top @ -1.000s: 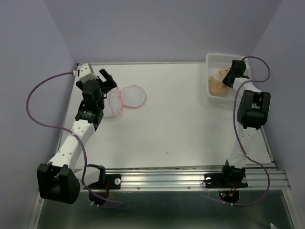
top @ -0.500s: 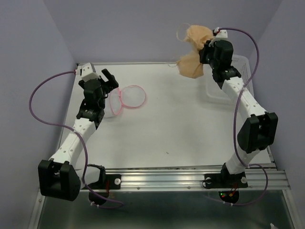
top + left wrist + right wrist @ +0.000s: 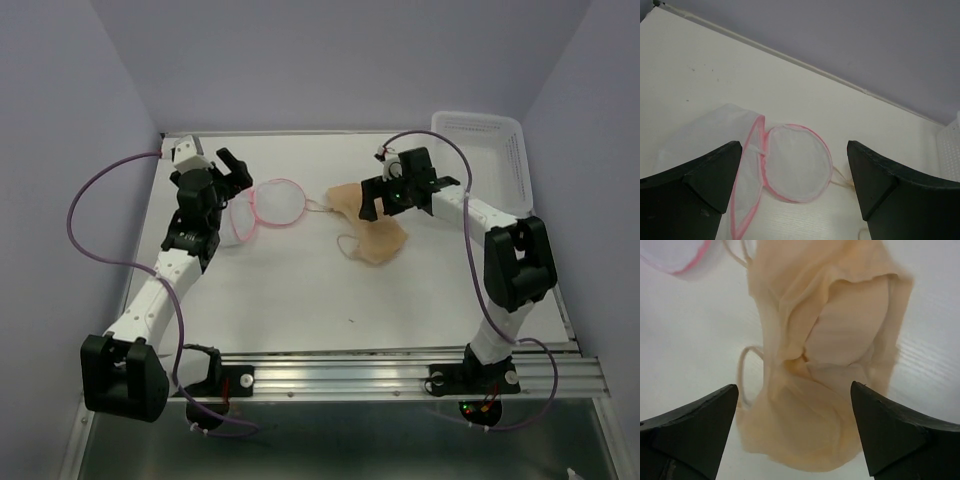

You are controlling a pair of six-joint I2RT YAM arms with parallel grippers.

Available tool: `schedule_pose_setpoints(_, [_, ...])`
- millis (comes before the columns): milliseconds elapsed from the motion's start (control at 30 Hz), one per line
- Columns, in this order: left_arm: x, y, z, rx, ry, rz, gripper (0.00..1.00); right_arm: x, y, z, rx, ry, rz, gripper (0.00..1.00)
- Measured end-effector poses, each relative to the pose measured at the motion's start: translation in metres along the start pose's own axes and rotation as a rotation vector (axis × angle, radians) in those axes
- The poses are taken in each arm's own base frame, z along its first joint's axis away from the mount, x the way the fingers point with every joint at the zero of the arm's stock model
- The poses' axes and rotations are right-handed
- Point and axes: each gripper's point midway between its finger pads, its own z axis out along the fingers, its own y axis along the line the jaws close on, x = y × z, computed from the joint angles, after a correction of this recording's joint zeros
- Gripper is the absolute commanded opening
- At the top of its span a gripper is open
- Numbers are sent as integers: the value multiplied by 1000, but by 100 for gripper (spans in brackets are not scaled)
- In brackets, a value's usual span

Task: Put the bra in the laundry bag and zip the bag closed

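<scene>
the bra (image 3: 378, 232) is seen lying on the table (image 3: 400, 300) just beside the laundry bag (image 3: 266, 204), held by neither the left gripper (image 3: 232, 168) nor the right gripper (image 3: 372, 203), both spread wide; bagging and zipping are judged not yet done.

**2 arms, white and black**

The left arm (image 3: 150, 295) and right arm (image 3: 495, 325) pair white link shells with black joint housings and black bases (image 3: 215, 378). A purple cable (image 3: 70, 213) loops along each. Their fingers (image 3: 690, 190) are matte black wedges.
</scene>
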Motion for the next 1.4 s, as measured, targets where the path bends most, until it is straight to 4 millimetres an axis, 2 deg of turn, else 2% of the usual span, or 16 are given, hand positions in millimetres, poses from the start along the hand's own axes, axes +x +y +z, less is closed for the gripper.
schedule_pose_setpoints(33, [1,-1,1,7,4,-1,99,15,-3,1,10,44,15,100])
schedule_pose_setpoints(100, [5,-5,3,22,20,0,99,27,-8,-1,37,83,32,100])
schedule_pose_setpoints(267, [33,-31,23,75,106,30,99,17,-20,-26,161,32,68,100])
schedule_pose_setpoints(367, [52,-55,35,117,154,63,99,9,-23,-49,239,-24,109,100])
schedule_pose_setpoints(433, [66,-78,46,164,193,93,99,13,-27,-59,285,-49,139,100])
schedule_pose_setpoints(600, [104,-128,82,288,295,192,99,66,-40,-75,410,-10,257,100])
schedule_pose_setpoints(700, [124,-146,102,346,338,233,99,92,-41,-79,443,-2,345,100])
schedule_pose_setpoints(833, [164,-167,117,428,422,253,99,122,-33,-76,413,-45,480,99])
schedule_pose_setpoints(967, [194,-187,116,495,492,243,99,140,-24,-63,356,-68,595,92])
schedule_pose_setpoints(1133, [220,-209,104,566,558,215,99,140,-24,-49,321,-121,664,76])
schedule_pose_setpoints(1233, [235,-224,93,617,598,194,99,131,-26,-41,303,-169,679,65])
schedule_pose_setpoints(1400, [256,-244,89,659,627,172,99,121,-31,-27,284,-222,701,56])
